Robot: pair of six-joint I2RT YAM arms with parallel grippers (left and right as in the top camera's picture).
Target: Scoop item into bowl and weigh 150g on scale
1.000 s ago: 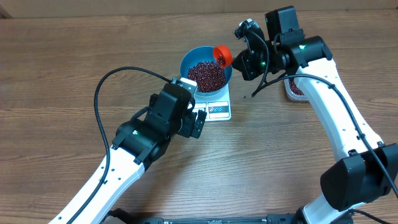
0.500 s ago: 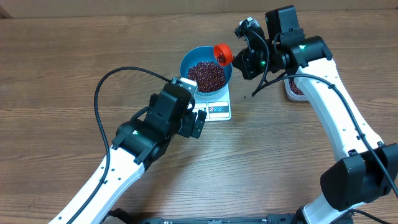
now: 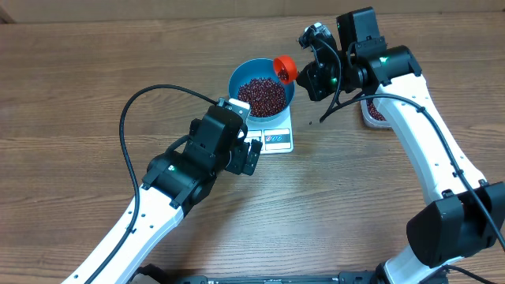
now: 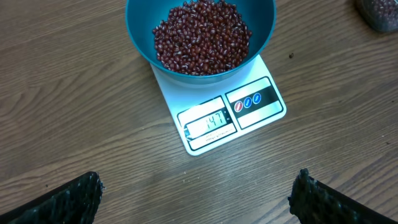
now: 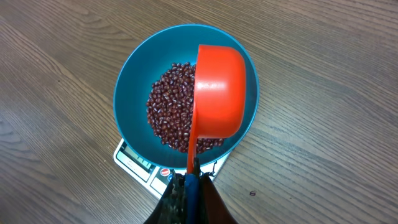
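The blue bowl (image 3: 237, 77) stands on the white scale (image 3: 278, 139) and holds a heap of dark red beans (image 3: 262, 95). In the left wrist view the scale (image 4: 233, 118) reads 147 below the bowl (image 4: 264, 31) of beans (image 4: 202, 37). My right gripper (image 3: 306, 76) is shut on the handle of an orange scoop (image 3: 284, 69), tipped over the bowl's right rim. From the right wrist the scoop (image 5: 217, 93) shows its underside above the beans (image 5: 168, 112), with the gripper (image 5: 191, 180) clamped on its handle. My left gripper (image 4: 198, 182) hangs open just in front of the scale, holding nothing.
A clear tub (image 3: 373, 112) of beans stands right of the scale, behind the right arm; its corner (image 4: 379, 12) shows in the left wrist view. One stray bean (image 3: 320, 121) lies on the wood. A black cable (image 3: 130, 118) loops over the left arm.
The scoop has edged slightly up and to the right over the bowl's rim. The left arm has not moved.
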